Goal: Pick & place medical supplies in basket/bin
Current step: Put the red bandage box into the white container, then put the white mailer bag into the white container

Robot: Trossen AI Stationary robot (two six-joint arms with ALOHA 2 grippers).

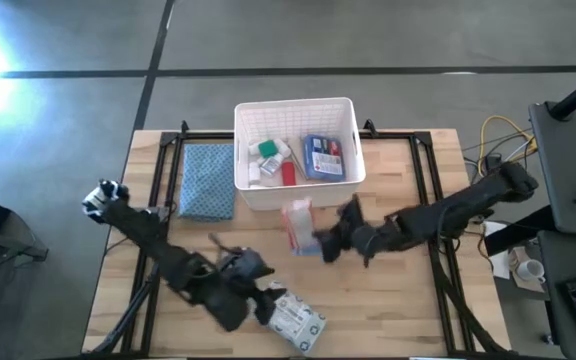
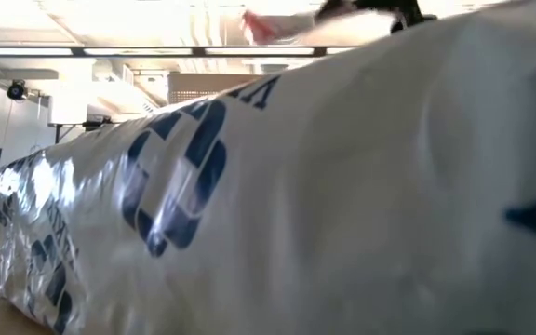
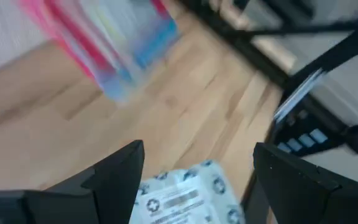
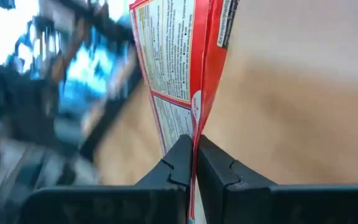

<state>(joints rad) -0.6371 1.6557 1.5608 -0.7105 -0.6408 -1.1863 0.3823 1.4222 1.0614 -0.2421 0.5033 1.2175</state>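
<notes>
My right gripper (image 1: 324, 240) is shut on a flat white-red box (image 1: 298, 226), just in front of the white bin (image 1: 240, 150). The bin holds a blue pouch (image 1: 323, 157), a red tube (image 1: 288, 172) and a green-capped bottle (image 1: 266, 148). My left gripper (image 1: 260, 298) hangs open near the table's front edge. Just beyond and below its fingers (image 3: 120, 177), untouched, a grey-white packet (image 1: 299, 322) lies flat on the wood. This packet (image 2: 277, 186) fills the low view. Above it show the red-white box (image 2: 261, 24) and my right gripper (image 2: 370, 9). My right gripper pinches a thin edge of the white-red box (image 4: 194, 127) between its two fingertips (image 4: 180, 155). The fingers come from the table's right side, slanting down. The box juts out past the fingertips toward the table's left, lifted clear of the table.
A blue patterned cloth (image 1: 208, 181) lies flat left of the bin. Black rails (image 1: 423, 190) run along the table's sides. Bare wood (image 1: 388, 300) lies at the near right.
</notes>
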